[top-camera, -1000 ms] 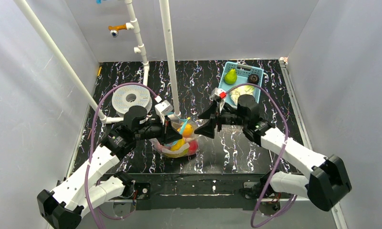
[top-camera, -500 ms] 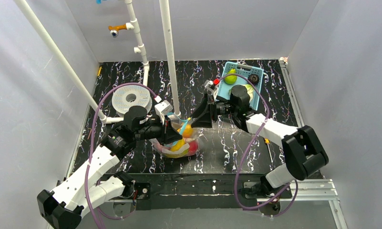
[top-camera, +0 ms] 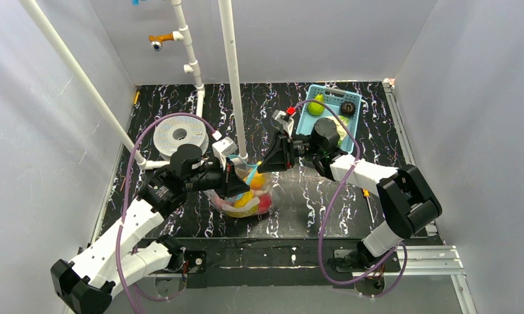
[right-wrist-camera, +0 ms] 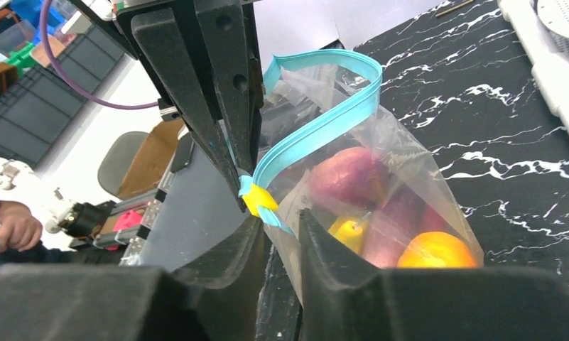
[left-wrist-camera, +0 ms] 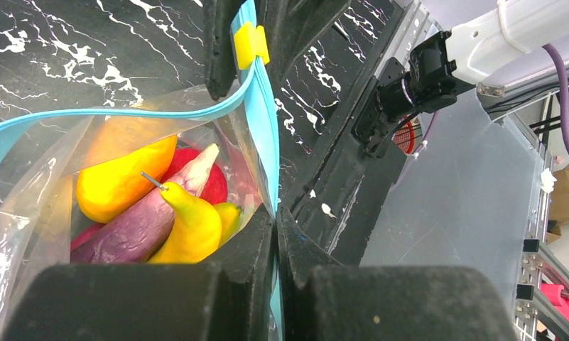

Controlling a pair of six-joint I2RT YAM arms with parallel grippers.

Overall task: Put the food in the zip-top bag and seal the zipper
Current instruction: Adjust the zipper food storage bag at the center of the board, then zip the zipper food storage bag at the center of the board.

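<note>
Left jaws were clamped on the light-blue zipper strip (left-wrist-camera: 263, 121) of the crinkly clear zip-top bag (right-wrist-camera: 402, 163), anchoring its mouth, glossy toy food (left-wrist-camera: 125, 185) inside; right jaws straddled the strip's small yellow slider (right-wrist-camera: 256, 199), grip unclear, presumably to pull it closed.

Tight at centre: left end effector (top-camera: 243, 176) & right end effector (top-camera: 265, 165) sit nose to nose at the zipper (left-wrist-camera: 263, 128), w/ the zip-top bag (top-camera: 246, 206) bulging just below. Upright white pipe (top-camera: 233, 85) stands right behind them. Slanted pipe (top-camera: 76, 69) + spool (top-camera: 180, 135) block left rear. Basket (top-camera: 334, 88) fills right rear. Open worktop (top-camera: 305, 196) lies right of the bag, up to the screwdriver (top-camera: 367, 199). Rear centre betw. pipe & basket is also free.
</note>
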